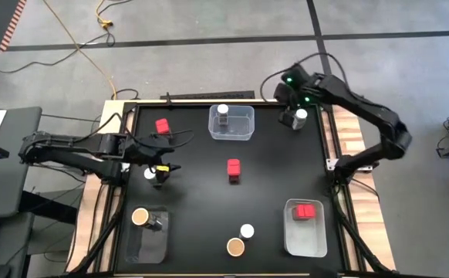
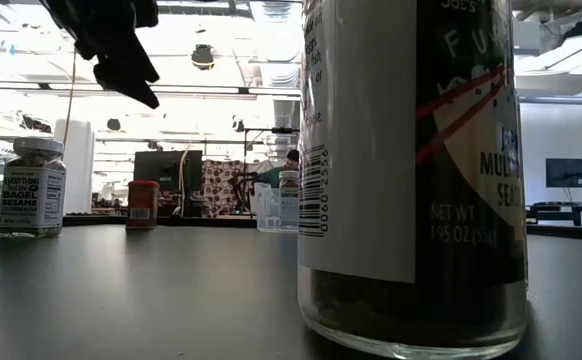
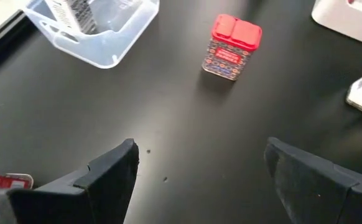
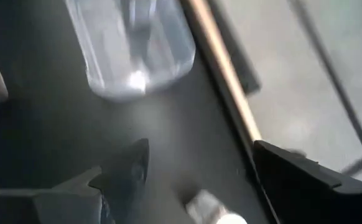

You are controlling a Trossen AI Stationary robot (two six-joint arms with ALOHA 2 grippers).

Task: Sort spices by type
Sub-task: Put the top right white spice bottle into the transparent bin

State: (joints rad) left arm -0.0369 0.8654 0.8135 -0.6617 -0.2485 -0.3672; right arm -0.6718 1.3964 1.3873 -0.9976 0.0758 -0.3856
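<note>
My left gripper (image 3: 196, 162) hangs open above bare table at the left, with nothing between its fingers. A white-lidded jar (image 1: 149, 173) stands just beside it. Ahead of it stands a red box (image 3: 231, 46) at mid-table. Another red box (image 1: 163, 125) stands at the far left. My right gripper (image 4: 199, 149) is open above the far right corner, over a white-lidded jar (image 1: 301, 115) that stands on the table. A white-lidded jar (image 1: 247, 230) and a tan-lidded jar (image 1: 235, 246) stand near the front edge.
Three bins are on the table. The far one (image 1: 244, 133) holds a white-lidded jar (image 1: 222, 112). The near-left one (image 1: 153, 249) holds a tan-lidded jar (image 1: 140, 217). The near-right one (image 1: 308, 239) holds a red box (image 1: 305, 210). Open tabletop lies between them.
</note>
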